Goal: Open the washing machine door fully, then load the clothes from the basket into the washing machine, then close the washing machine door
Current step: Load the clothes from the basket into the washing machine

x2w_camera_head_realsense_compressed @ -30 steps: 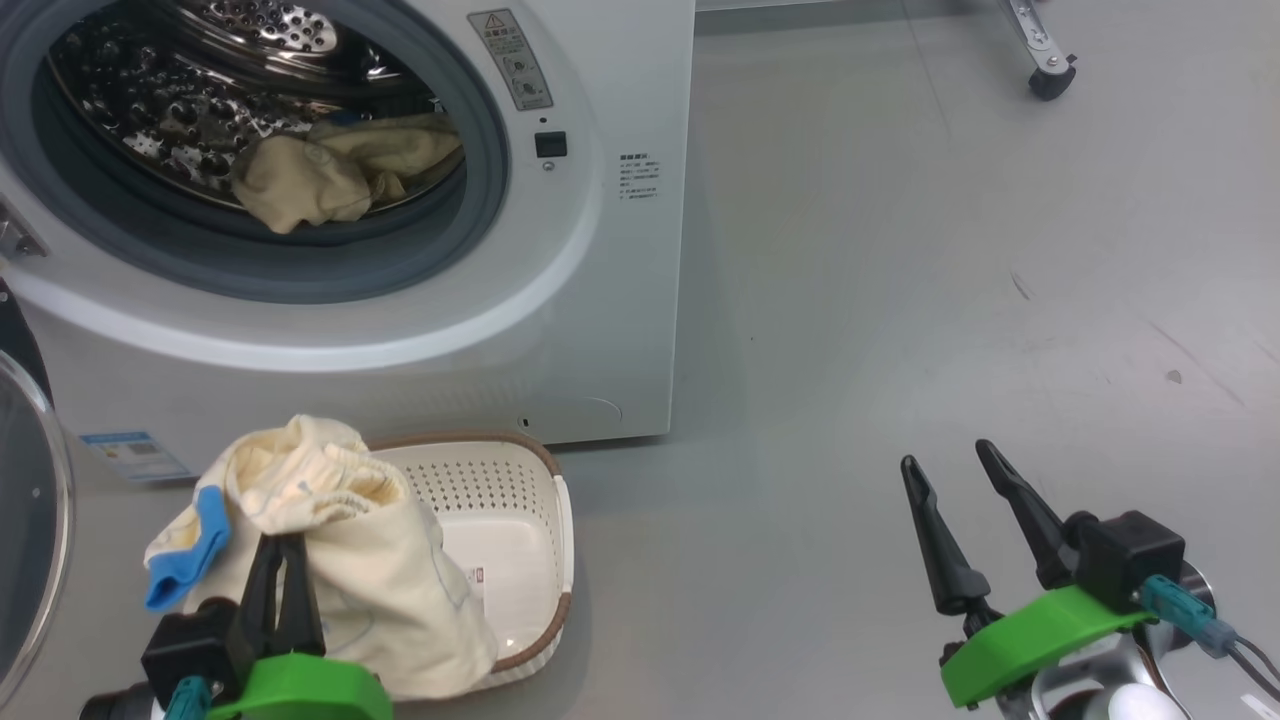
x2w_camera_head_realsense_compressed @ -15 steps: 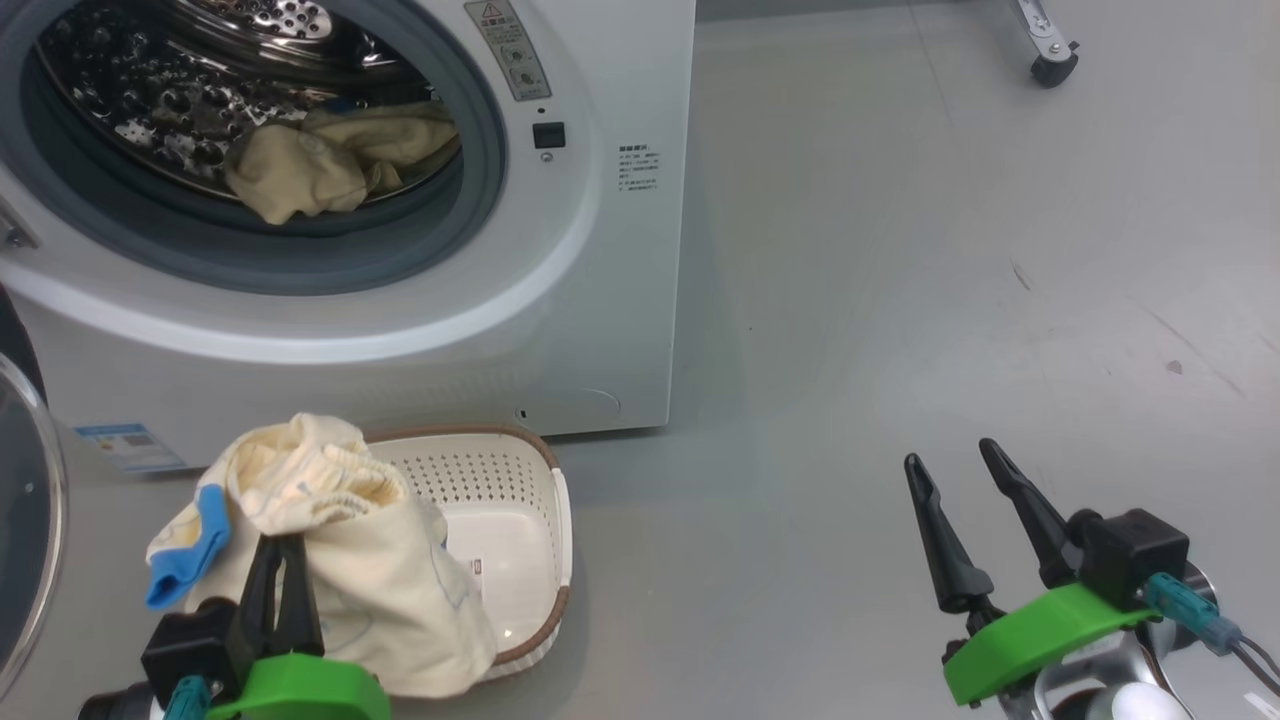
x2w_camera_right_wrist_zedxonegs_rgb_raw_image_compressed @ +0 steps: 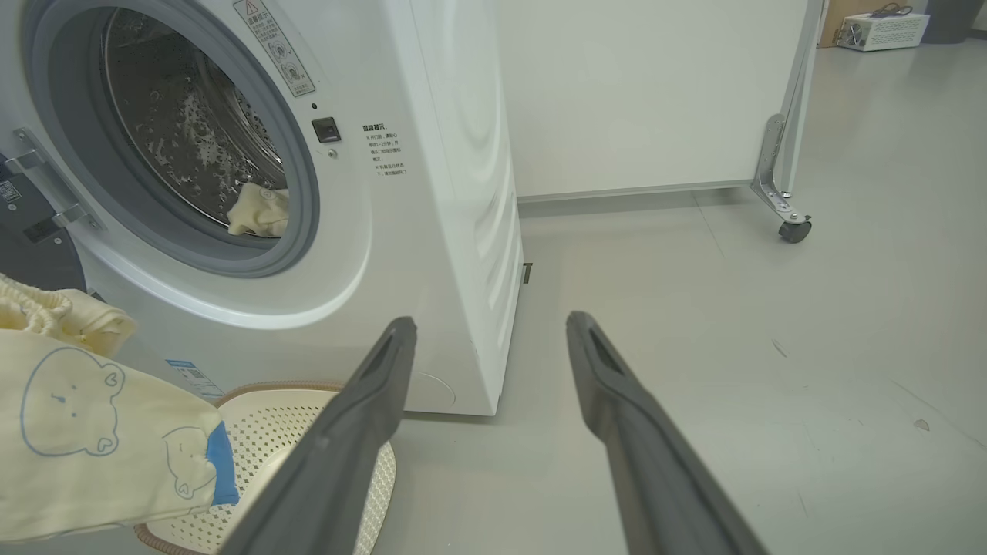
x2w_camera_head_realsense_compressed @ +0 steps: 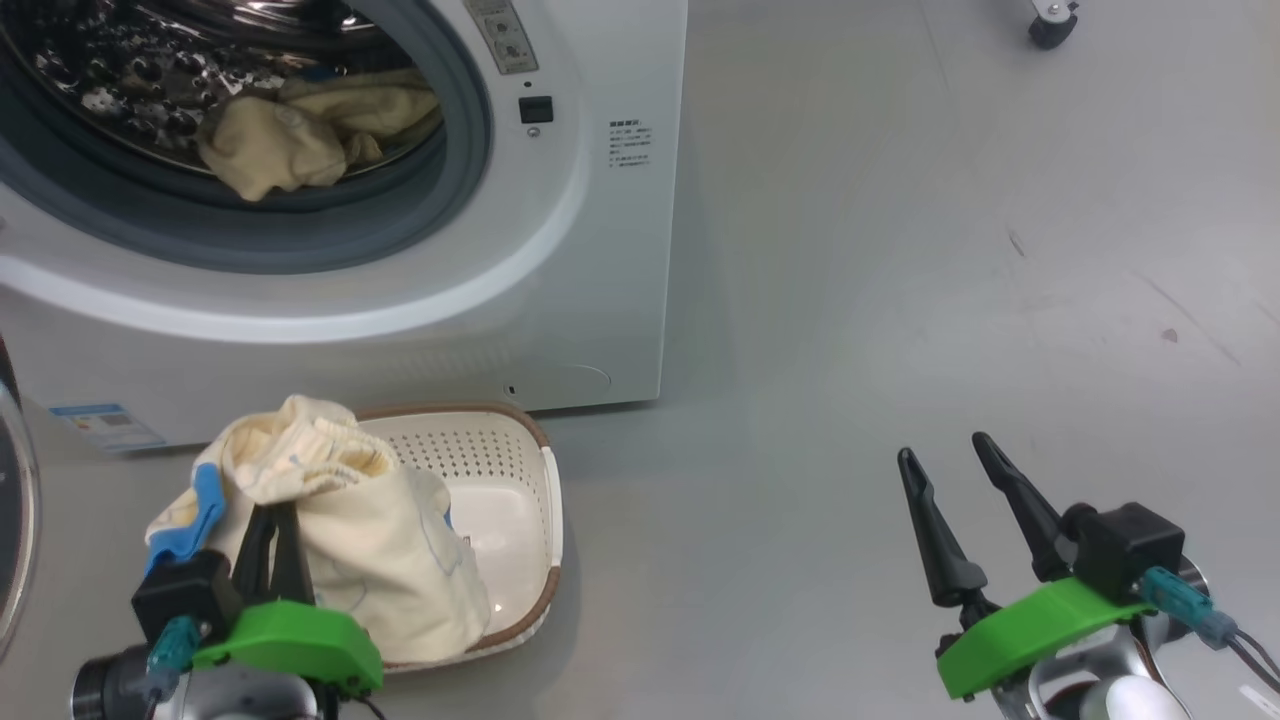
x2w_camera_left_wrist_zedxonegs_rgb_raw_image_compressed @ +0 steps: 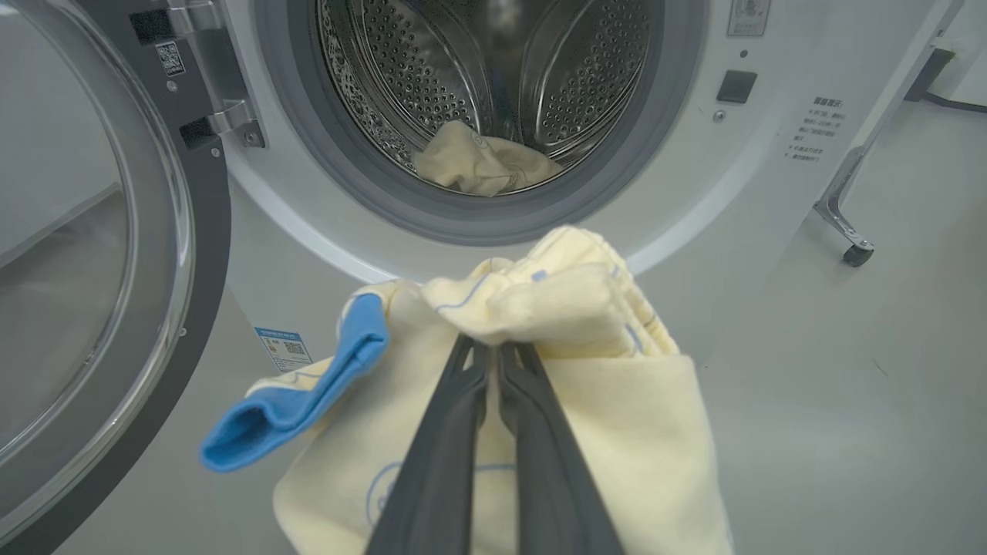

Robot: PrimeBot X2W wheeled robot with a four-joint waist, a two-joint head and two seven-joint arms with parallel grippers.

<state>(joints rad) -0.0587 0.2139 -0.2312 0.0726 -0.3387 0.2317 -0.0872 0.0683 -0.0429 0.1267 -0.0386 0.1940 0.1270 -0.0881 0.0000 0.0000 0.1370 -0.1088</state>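
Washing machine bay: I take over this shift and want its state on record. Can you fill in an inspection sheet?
Surface: grey floor, faint scuffs.
Job's things: washing machine door open; cream garment in the drum; second garment, blue-trimmed, over the basket.
Clutter: nothing seen.
Claws: left claw shut on second garment; right claw open, empty.
Cables: grey lead with teal plug at the right wrist.
Surroundings: white panel on a castor leg.
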